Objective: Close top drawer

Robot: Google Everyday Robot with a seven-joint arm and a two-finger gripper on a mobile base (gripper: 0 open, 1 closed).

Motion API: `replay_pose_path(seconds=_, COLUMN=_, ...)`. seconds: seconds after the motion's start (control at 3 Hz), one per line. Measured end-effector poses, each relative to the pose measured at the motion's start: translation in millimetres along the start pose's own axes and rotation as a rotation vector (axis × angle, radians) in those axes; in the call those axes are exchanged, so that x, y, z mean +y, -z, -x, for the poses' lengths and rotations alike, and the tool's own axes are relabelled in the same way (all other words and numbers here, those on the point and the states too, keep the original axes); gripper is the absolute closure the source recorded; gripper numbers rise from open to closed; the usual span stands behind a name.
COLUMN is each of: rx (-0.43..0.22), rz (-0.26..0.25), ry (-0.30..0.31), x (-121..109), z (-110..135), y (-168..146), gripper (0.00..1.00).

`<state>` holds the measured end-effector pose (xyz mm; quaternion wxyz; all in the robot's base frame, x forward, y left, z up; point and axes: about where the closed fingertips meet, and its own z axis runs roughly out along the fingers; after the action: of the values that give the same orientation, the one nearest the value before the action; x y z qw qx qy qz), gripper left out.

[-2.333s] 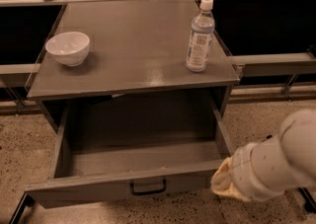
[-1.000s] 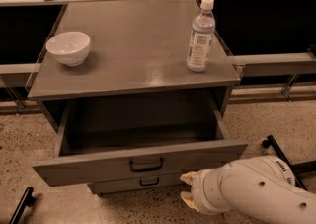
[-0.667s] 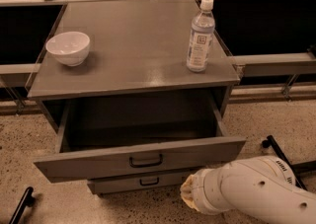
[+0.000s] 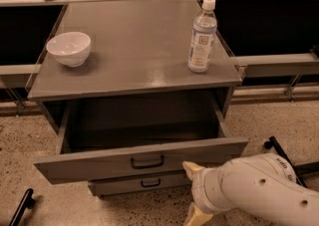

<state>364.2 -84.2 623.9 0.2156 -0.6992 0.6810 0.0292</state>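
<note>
Matt grey metal top drawer; slightly glossy grey tabletop; clear plastic bottle; glossy white bowl. Smooth cream gripper sits just below the drawer front's right end.

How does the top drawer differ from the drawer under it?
The top drawer is pulled far out; the lower drawer sits further in. The top drawer's front is wider than the lower drawer's. Both are grey with a black loop handle. The gripper is just below the top drawer's front, right of its handle.
</note>
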Motion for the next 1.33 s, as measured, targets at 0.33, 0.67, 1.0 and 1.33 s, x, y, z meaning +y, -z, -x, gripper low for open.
replay_pose_path(seconds=0.33, rx=-0.021, rz=0.014, ry=0.007, x=-27, z=0, y=-8, gripper=1.00)
replay_pose_path(seconds=0.67, rx=-0.070, rz=0.048, ry=-0.003, x=-53, z=-3, y=-18, gripper=1.00)
replay_pose_path(seconds=1.0, rx=-0.103, rz=0.065, ry=0.003, x=-77, z=0, y=-25, gripper=0.77)
replay_pose_path(seconds=1.33, rx=-0.103, rz=0.065, ry=0.003, x=-77, z=0, y=-25, gripper=0.54)
